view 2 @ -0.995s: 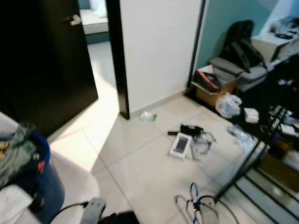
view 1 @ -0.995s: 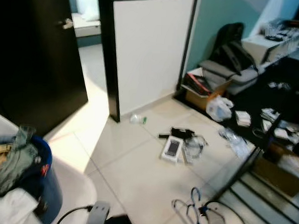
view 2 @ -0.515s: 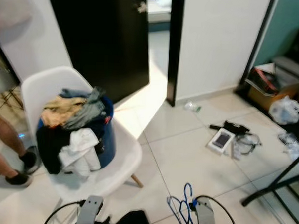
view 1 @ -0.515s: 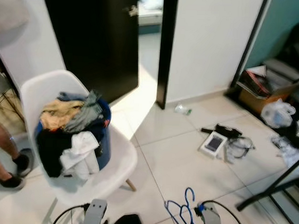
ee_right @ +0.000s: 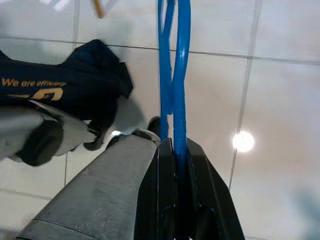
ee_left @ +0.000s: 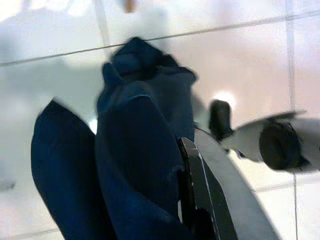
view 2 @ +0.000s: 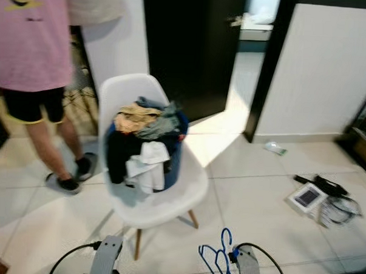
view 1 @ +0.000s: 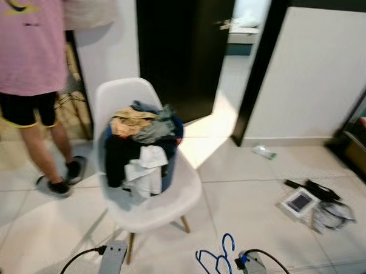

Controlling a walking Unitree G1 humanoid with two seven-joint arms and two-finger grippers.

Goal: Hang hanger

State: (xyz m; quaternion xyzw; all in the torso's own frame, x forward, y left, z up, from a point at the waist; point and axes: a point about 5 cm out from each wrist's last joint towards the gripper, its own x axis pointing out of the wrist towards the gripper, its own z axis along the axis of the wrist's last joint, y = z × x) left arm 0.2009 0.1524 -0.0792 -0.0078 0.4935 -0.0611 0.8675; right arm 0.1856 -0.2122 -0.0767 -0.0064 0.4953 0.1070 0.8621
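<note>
- right gripper (ee_right: 175,165) clamped on the blue hanger (ee_right: 172,75), just in front of the white chair (view 1: 145,199)
- left gripper (ee_left: 185,165) pinching a dark blue cloth (ee_left: 135,150) near the same chair
- person (view 1: 28,63) beside the chair

White chair (view 2: 186,192) stands mid-floor, piled with clothes (view 2: 145,141) in a blue basket (view 2: 175,155). Person (view 2: 34,58) in pink shirt and black shorts stands beside it on the left. Blue hangers (view 2: 217,260) sit at the right arm (view 2: 245,270) near bottom edge; left arm (view 2: 106,255) alongside. Box (view 2: 307,197) and cables (view 2: 341,207) lie on tiles at right, a bottle (view 2: 275,147) near the wall.
</note>
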